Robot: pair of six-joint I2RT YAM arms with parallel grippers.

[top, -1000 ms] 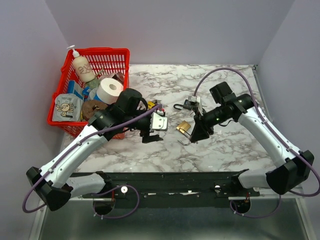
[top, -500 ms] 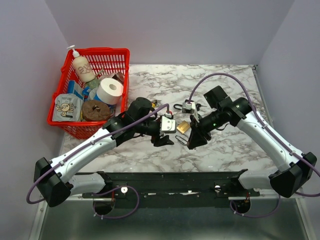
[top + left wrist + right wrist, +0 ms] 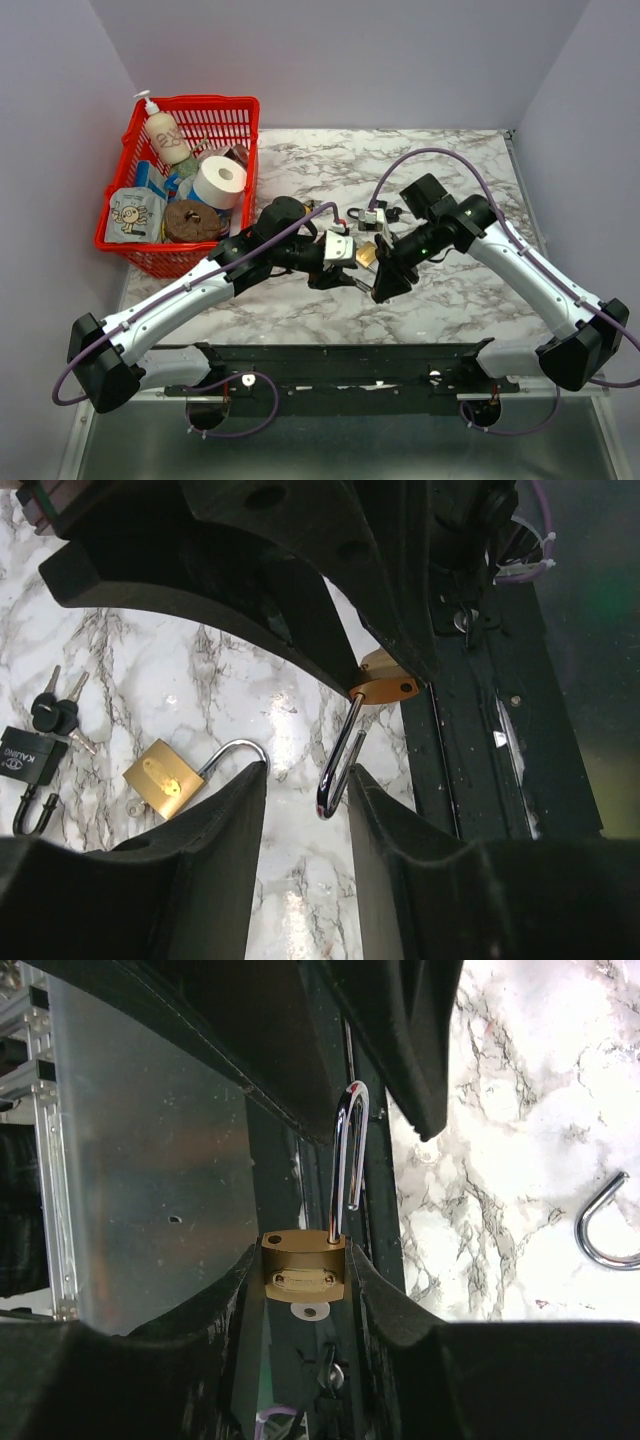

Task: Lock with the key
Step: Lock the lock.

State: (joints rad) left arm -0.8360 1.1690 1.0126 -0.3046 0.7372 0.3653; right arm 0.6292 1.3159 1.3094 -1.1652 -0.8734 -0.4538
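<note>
A brass padlock (image 3: pixel 303 1265) is pinched by its narrow sides between the black fingers of the right pincer (image 3: pixel 384 284) and is held clear of the desk (image 3: pixel 450 160). Its polished steel shackle (image 3: pixel 345 1150), a slim U-shaped bar, is swung open and points away from that pincer, toward the left one.

The left pincer (image 3: pixel 307 780) is partly spread. The curved end of the shackle is set in the gap between its matte black fingers, nearer the finger (image 3: pixel 400 860) on the right of the wrist view. Whether the steel is touched cannot be told.

Just beyond the other finger of the left pincer, a second brass padlock (image 3: pixel 160 778) lies flat on the glossy white, grey-veined marble pattern of the desk, and its shackle is also open. Farther out on that side, a black padlock (image 3: pixel 25 760) of blocky shape is seen, with black-headed keys (image 3: pixel 55 708) lying just beside it.
</note>
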